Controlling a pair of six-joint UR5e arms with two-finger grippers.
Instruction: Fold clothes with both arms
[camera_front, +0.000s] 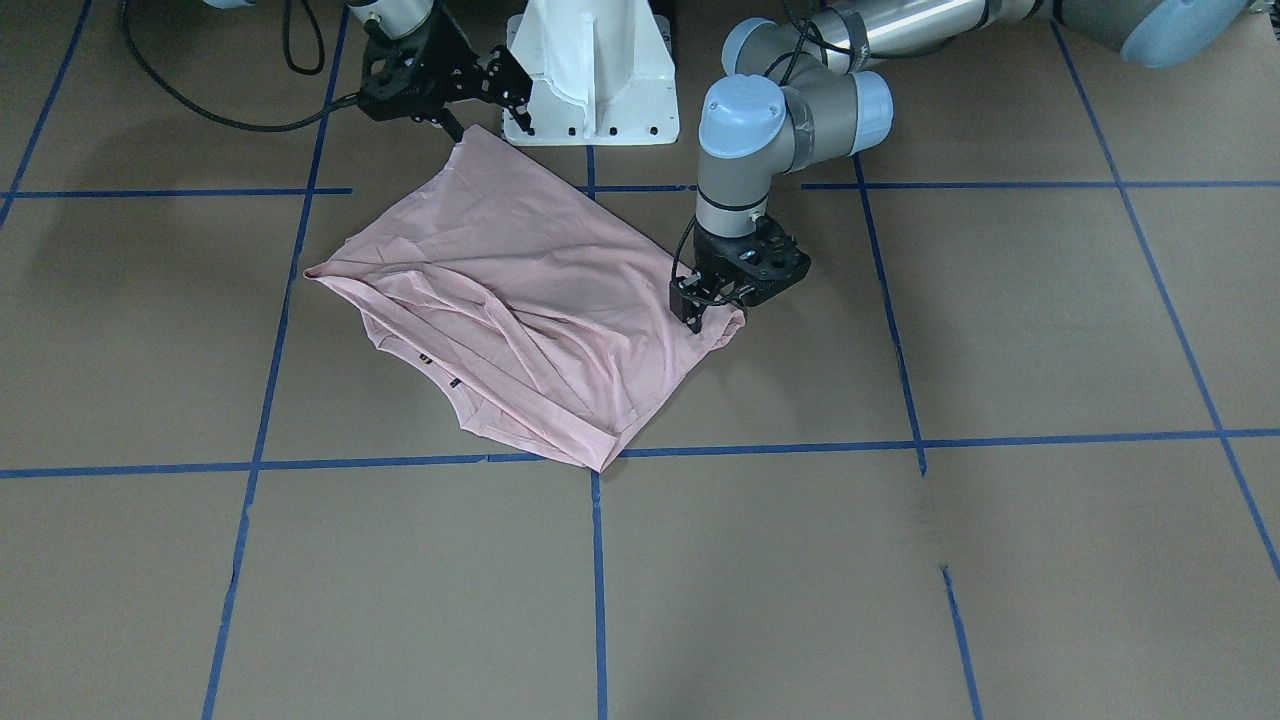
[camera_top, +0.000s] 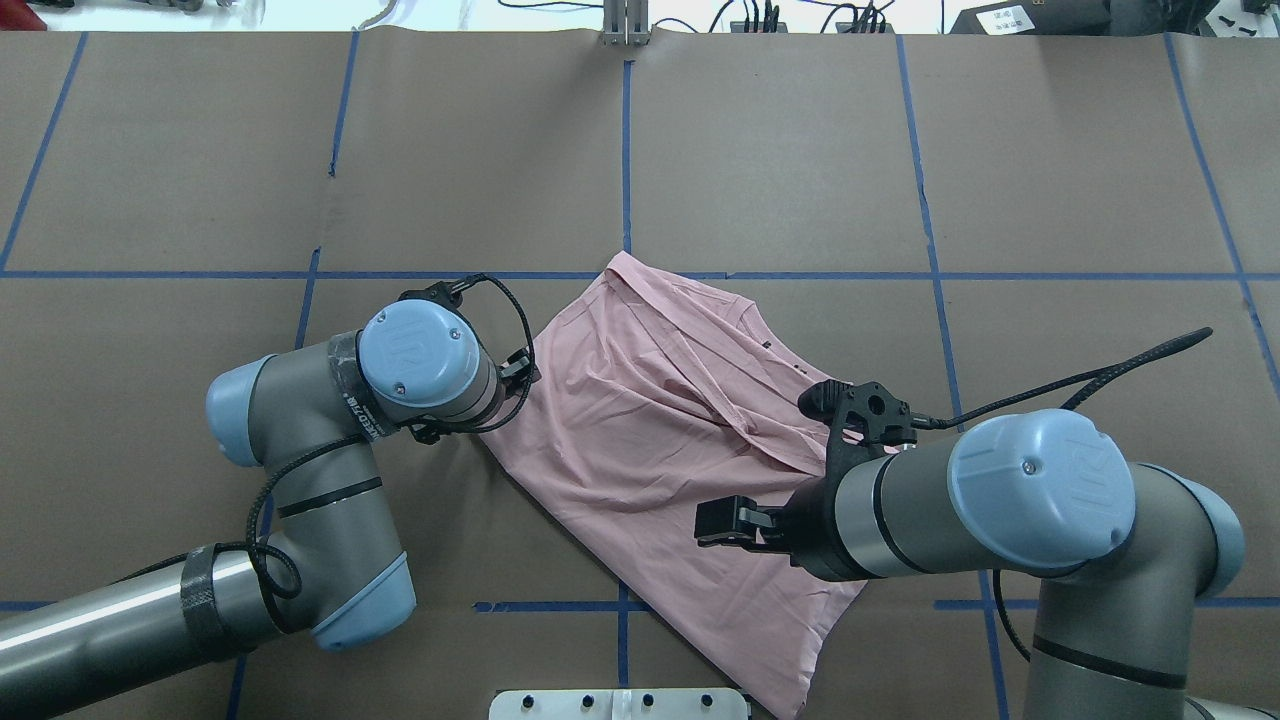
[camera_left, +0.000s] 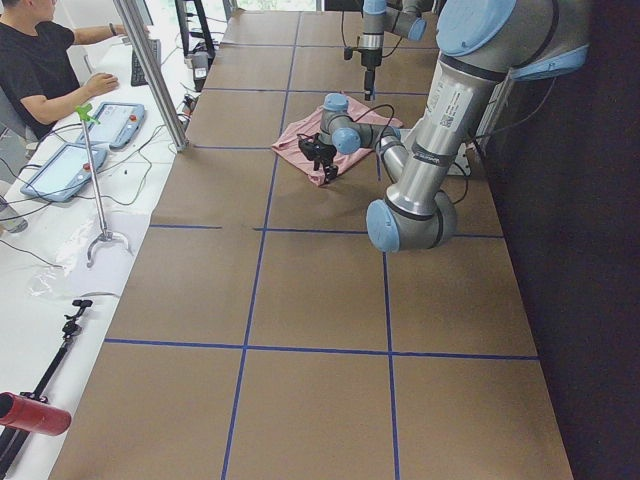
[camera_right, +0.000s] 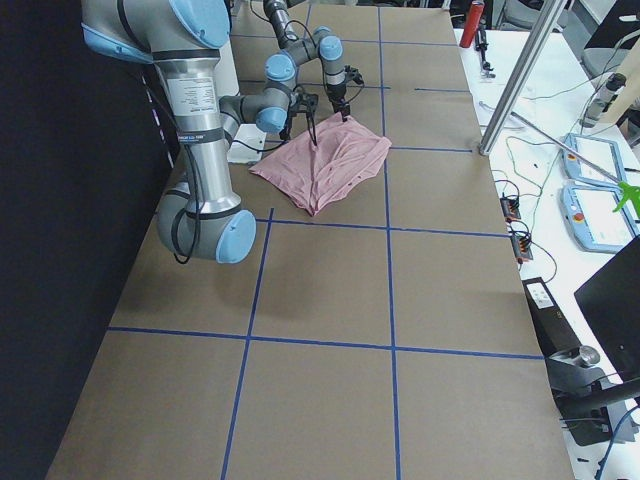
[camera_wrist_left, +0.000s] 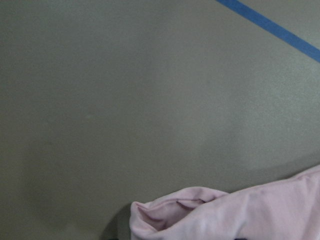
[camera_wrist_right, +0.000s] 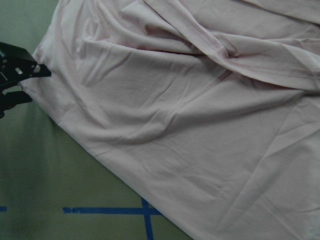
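About to pinch T-shirt (camera_front: 520, 290), left end effector (camera_front: 697, 318) closing

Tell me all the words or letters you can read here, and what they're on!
"UR": on the left arm's blue joint cap.
"UR": on the right arm's blue joint cap.
Writing on the grey band below the left cap: too blurred to read.
Small black tags on the pink T-shirt: too small to read.
White label at the overhead view's top right: too small to read.
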